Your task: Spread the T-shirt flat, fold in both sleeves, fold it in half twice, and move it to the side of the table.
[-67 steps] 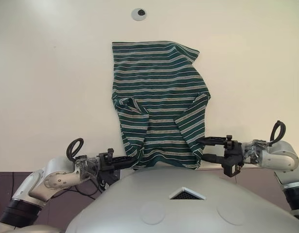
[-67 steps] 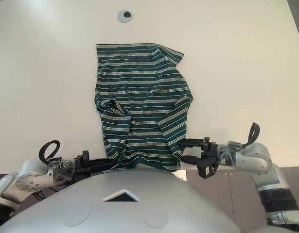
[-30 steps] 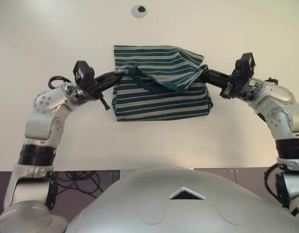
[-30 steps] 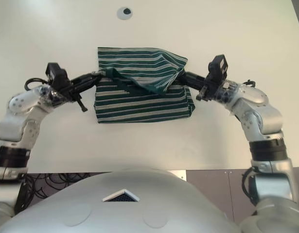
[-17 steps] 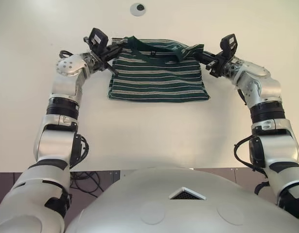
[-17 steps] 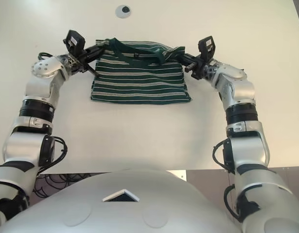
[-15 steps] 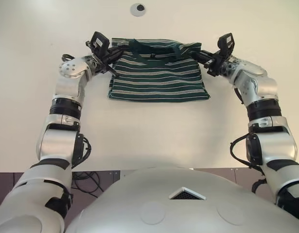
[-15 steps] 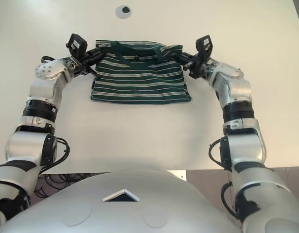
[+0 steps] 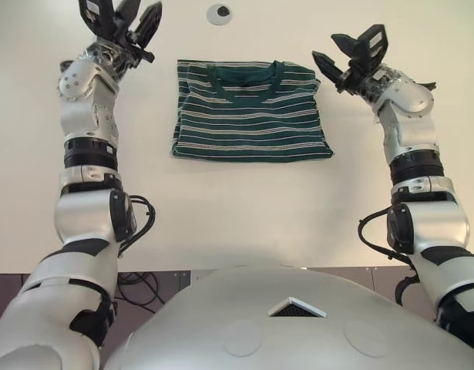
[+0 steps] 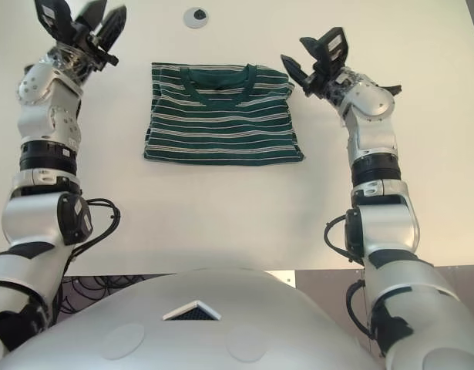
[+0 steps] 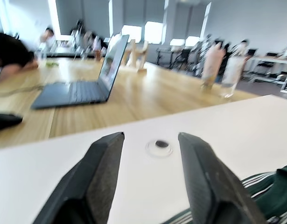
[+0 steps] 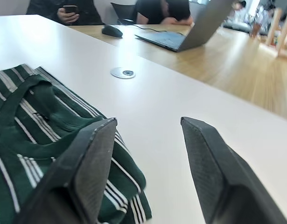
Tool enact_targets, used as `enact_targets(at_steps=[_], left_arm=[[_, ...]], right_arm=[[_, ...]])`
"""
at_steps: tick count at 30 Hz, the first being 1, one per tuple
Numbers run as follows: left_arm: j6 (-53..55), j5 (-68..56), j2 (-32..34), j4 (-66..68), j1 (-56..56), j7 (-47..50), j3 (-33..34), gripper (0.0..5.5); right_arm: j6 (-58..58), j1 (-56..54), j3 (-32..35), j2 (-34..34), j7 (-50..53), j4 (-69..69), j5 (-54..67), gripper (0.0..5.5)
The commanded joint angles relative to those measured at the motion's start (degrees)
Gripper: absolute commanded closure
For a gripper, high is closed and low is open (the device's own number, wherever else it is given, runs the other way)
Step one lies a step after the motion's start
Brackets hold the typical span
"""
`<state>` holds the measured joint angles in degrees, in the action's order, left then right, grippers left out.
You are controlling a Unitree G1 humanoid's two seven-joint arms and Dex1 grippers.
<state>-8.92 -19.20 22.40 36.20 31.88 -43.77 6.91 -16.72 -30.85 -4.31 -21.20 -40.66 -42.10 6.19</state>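
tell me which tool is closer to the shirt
The right tool: it hangs open just off the shirt's collar-end corner, while the left tool, also open, is farther from its corner.

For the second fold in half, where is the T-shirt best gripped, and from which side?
Probably at the two right-hand corners of the T-shirt, coming from the right, low over the table. It lies flat, wider than deep, so a sideways fold suits it, and only its layered edge offers the jaws a pinch.

Holds left gripper (image 9: 122,15) at folded T-shirt's (image 9: 250,116) 10 o'clock, right gripper (image 9: 347,50) at 2 o'clock, both spread wide, seemingly clear of cloth.
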Motion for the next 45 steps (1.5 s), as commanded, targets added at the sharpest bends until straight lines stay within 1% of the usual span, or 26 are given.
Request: enact_targets(at_steps=[1, 3, 5, 7, 8, 9, 11, 12, 14, 15, 16, 17, 19, 20, 22, 24, 26, 28, 31, 32, 34, 35, 36, 38, 40, 45], left_arm=[[-12.97, 16.74, 3.81, -15.13, -18.66, -8.06, -18.16, 3.41], [-17.87, 26.23, 6.30, -13.37, -20.90, -6.36, -23.15, 3.41], [-20.03, 34.15, 8.47, -11.89, -20.93, -3.10, -26.00, 3.41], [-21.89, 44.44, 11.44, -8.52, -19.18, 3.16, -29.32, 3.41], [-22.01, 51.76, 13.88, -5.64, -17.44, 8.48, -31.96, 3.41], [-21.85, 57.97, 16.14, -2.97, -15.79, 13.70, -34.24, 3.41], [-22.22, 67.99, 20.44, -0.02, -12.93, 23.20, -38.00, 3.41], [-22.94, 71.21, 21.95, 0.19, -11.82, 26.91, -39.24, 3.41], [-24.98, 78.92, 24.79, -0.89, -9.16, 36.66, -42.42, 3.41], [-25.91, 83.96, 26.39, -2.69, -7.72, 43.34, -44.37, 3.41], [-26.49, 87.90, 27.58, -4.09, -6.64, 48.67, -45.98, 3.41], [-25.97, 92.55, 29.02, -5.83, -5.72, 55.03, -47.69, 3.41], [-25.69, 96.55, 31.73, -8.35, -5.32, 65.46, -47.77, 3.41], [-26.72, 95.28, 32.92, -9.71, -5.85, 69.29, -45.89, 3.41], [-30.72, 87.17, 34.83, -13.98, -8.56, 73.15, -40.11, 3.41], [-35.18, 76.63, 36.18, -18.10, -11.95, 72.90, -35.16, 3.41], [-38.73, 64.19, 37.74, -22.24, -16.32, 69.02, -31.49, 3.41], [-40.17, 50.27, 40.97, -28.02, -23.09, 64.09, -28.11, 3.41], [-42.53, 40.19, 45.93, -30.06, -32.89, 58.75, -24.46, 3.41], [-43.78, 39.04, 47.66, -29.23, -37.22, 56.79, -24.35, 3.41], [-45.87, 41.06, 49.61, -27.80, -45.18, 53.02, -25.09, 3.41], [-46.84, 42.99, 49.79, -26.52, -48.12, 50.94, -26.49, 3.22], [-47.58, 44.62, 49.23, -25.13, -50.09, 48.91, -27.83, 3.08], [-47.99, 47.71, 46.88, -22.57, -51.65, 45.16, -30.08, 2.79], [-48.15, 50.56, 43.93, -20.87, -51.56, 43.01, -31.52, 2.50], [-46.01, 57.24, 38.66, -18.26, -48.22, 39.75, -33.75, 2.50]], right_arm=[[-13.18, 2.18, -9.35, -4.97, 5.27, -0.69, -17.21, 2.99], [-15.26, 1.64, -13.35, -6.46, 7.33, -3.55, -24.14, 2.99], [-16.66, 1.52, -16.83, -7.98, 7.91, -4.95, -29.41, 2.99], [-17.74, 2.18, -18.91, -9.30, 6.82, -5.11, -31.66, 2.99], [-18.14, 3.95, -19.97, -10.42, 3.03, -2.81, -30.84, 2.99], [-17.70, 7.04, -20.99, -11.69, -3.05, 1.81, -27.65, 2.99], [-12.56, 16.25, -24.86, -16.11, -17.24, 18.95, -16.31, 2.99], [-9.51, 20.01, -26.78, -18.08, -21.58, 27.34, -11.19, 2.99], [-3.22, 25.07, -29.95, -19.57, -24.67, 41.49, -2.29, 2.99], [0.13, 26.46, -30.50, -18.18, -23.99, 46.73, 2.06, 2.99], [2.85, 27.38, -30.43, -16.69, -22.93, 50.33, 5.31, 2.99], [4.84, 27.56, -28.76, -13.95, -19.99, 51.78, 7.40, 2.99], [7.78, 25.96, -21.87, -9.79, -13.57, 50.58, 11.03, 2.99], [8.55, 25.16, -17.75, -8.94, -10.73, 49.48, 13.20, 2.99], [9.33, 25.27, -11.49, -9.84, -8.91, 48.71, 16.07, 2.99], [9.41, 26.56, -7.66, -11.19, -9.29, 49.19, 17.03, 2.99], [8.24, 28.54, -5.23, -13.00, -11.28, 49.16, 16.51, 2.99], [5.29, 31.33, -3.50, -15.64, -14.10, 47.34, 14.56, 2.99], [-1.88, 34.73, -2.33, -19.35, -17.52, 42.80, 10.07, 2.99], [-4.93, 35.93, -2.19, -20.86, -18.64, 40.95, 8.16, 2.99], [-10.86, 38.14, -2.54, -23.39, -20.41, 37.40, 4.07, 2.99], [-14.44, 38.78, -3.19, -24.35, -21.12, 35.54, 1.73, 2.94], [-17.25, 39.22, -3.93, -24.94, -21.63, 34.16, -0.11, 2.76], [-22.28, 39.39, -5.50, -24.76, -21.73, 32.77, -3.29, 2.47], [-27.53, 37.93, -7.26, -23.06, -19.43, 31.30, -7.60, 2.25], [-38.19, 31.76, -12.10, -19.15, -10.14, 25.36, -24.80, 2.25]])
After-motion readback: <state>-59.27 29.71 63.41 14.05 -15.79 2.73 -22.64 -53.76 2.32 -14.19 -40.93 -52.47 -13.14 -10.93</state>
